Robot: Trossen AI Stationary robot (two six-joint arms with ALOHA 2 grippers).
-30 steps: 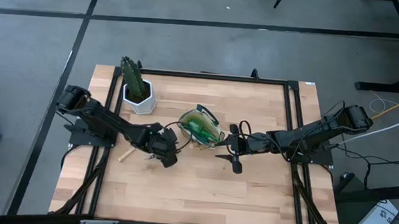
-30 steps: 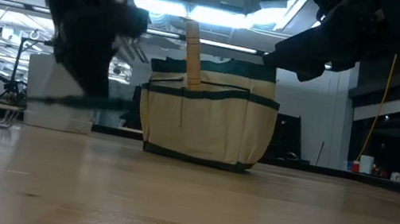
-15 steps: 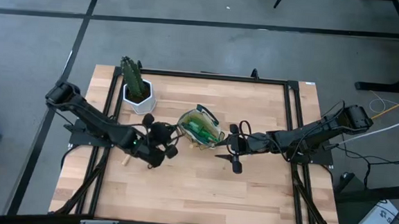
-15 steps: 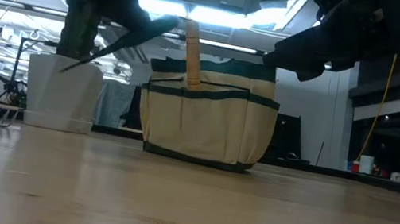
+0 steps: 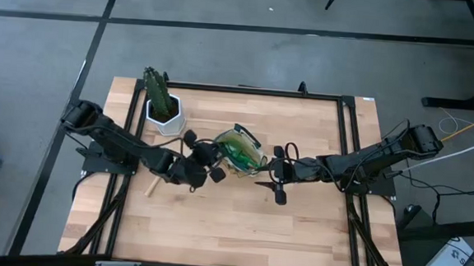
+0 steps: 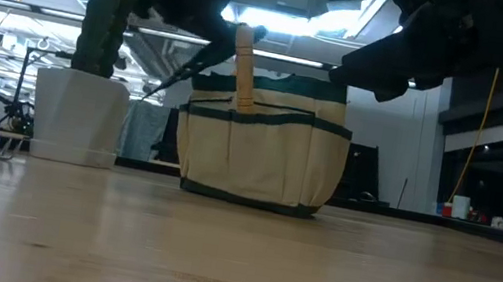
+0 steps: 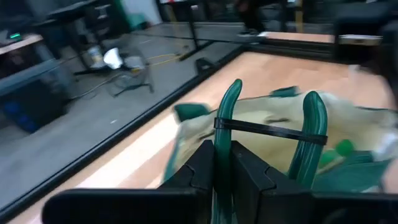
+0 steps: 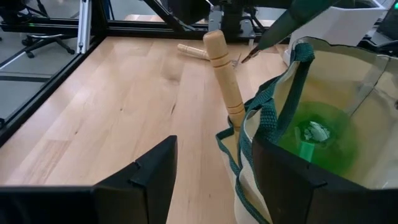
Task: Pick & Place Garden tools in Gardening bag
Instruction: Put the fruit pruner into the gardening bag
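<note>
While left gripper [image 5: 205,157] pinches green-handled shears [image 7: 268,134] shut-tight just left of gardening bag [image 5: 239,152], frame centre, right gripper [image 5: 274,175] hangs part open, empty, beside bag's right.

Tan bag [image 5: 237,152] with green trim, upright at table centre, holding green spray bottle [image 8: 314,134] and one wooden handle [image 8: 224,78] at its 7 o'clock pocket.

Wooden table [image 5: 240,224]: bag [image 5: 237,152], potted plant [image 5: 163,106]
</note>
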